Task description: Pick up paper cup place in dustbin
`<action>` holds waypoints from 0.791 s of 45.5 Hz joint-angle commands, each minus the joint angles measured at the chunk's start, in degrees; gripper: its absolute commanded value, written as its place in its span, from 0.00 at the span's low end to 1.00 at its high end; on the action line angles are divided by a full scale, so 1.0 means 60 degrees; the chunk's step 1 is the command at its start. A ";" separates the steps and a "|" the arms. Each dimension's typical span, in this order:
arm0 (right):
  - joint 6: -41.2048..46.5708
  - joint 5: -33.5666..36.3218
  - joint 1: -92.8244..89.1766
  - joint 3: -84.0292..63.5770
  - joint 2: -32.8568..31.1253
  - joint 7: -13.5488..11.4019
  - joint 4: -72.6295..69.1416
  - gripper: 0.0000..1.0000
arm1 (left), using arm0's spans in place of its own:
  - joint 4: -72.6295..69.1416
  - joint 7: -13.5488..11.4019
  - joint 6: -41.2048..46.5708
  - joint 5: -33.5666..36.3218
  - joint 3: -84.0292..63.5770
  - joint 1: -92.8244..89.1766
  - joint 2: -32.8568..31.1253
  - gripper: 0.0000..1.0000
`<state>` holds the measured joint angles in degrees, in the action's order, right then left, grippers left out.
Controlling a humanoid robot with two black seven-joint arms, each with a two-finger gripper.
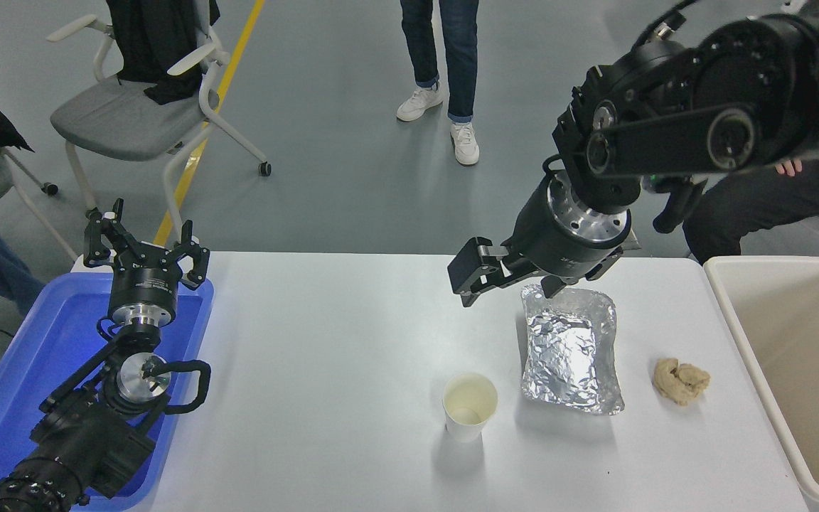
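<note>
A white table [324, 341] seen from above and behind a two-armed black robot. The paper cup [469, 407] stands upright and open near the table's near edge, a little right of the middle, with nothing touching it. Just to its right lies a crumpled silver foil tray [570, 350], and farther right, toward the right edge, a beige paper wad [680, 381]. The dustbin [736, 323], cream-white and deep, sits off the table's right edge, well apart from the cup.

The right arm reaches in from the upper right, and the right gripper [505, 279] hangs above the table's far edge, over the foil tray's far left corner and well apart from the cup. Its fingers stand apart, holding nothing.

The left gripper [145, 245] is parked at the table's far left corner, over a blue plastic tray [25, 355] that lies along the left edge; its fingers are spread, empty.

Beyond the far edge, a person [441, 64] in jeans and white shoes stands on the grey floor, a grey chair [132, 114] sits to the left, and another person [772, 199] in dark clothes crouches at the right.
</note>
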<state>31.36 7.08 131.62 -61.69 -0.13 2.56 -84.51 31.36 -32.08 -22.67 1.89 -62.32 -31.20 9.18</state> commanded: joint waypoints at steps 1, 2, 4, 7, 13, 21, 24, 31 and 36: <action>-0.0745 0.0300 -0.1676 0.0409 0.0021 -0.0031 0.1091 1.00 | 0.0004 0.0000 0.0000 -0.0007 0.0000 0.0000 -0.0007 0.99; -0.0759 0.0286 -0.1852 0.0438 0.0021 -0.0031 0.1208 1.00 | 0.0004 0.0000 0.0000 -0.0007 0.0000 0.0000 -0.0007 0.99; -0.0760 0.0242 -0.2160 0.0540 0.0021 -0.0031 0.1370 1.00 | 0.0004 0.0000 0.0000 -0.0007 0.0000 0.0000 -0.0007 0.99; -0.0789 0.0125 -0.2482 0.0628 0.0021 -0.0031 0.1444 1.00 | 0.0004 0.0000 0.0000 -0.0007 0.0000 0.0000 -0.0007 0.99; -0.0891 -0.0226 -0.3142 0.0658 0.0021 -0.0017 0.1458 1.00 | -0.0011 -0.0014 0.0000 -0.0007 0.0000 0.0000 0.0008 0.99; -0.1052 -0.0549 -0.3801 0.0906 0.0021 -0.0017 0.1429 1.00 | -0.0011 -0.0014 0.0000 -0.0007 0.0000 0.0015 0.0008 0.99; -0.1198 -0.0842 -0.4079 0.1009 0.0021 -0.0017 0.1429 1.00 | 0.0004 -0.0014 0.0000 -0.0007 0.0000 0.0015 0.0008 0.99; -0.1711 -0.1281 -0.4826 0.1068 0.0021 -0.0002 0.1473 1.00 | 0.0003 -0.0014 0.0000 -0.0007 0.0000 0.0015 0.0008 0.99; -0.2048 -0.1691 -0.5456 0.1097 0.0021 -0.0002 0.1838 1.00 | 0.0004 -0.0014 0.0000 -0.0007 0.0000 0.0015 0.0008 0.99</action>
<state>22.97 1.36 106.28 -55.96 0.00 2.52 -75.87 31.35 -32.17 -22.68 1.85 -62.32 -31.13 9.22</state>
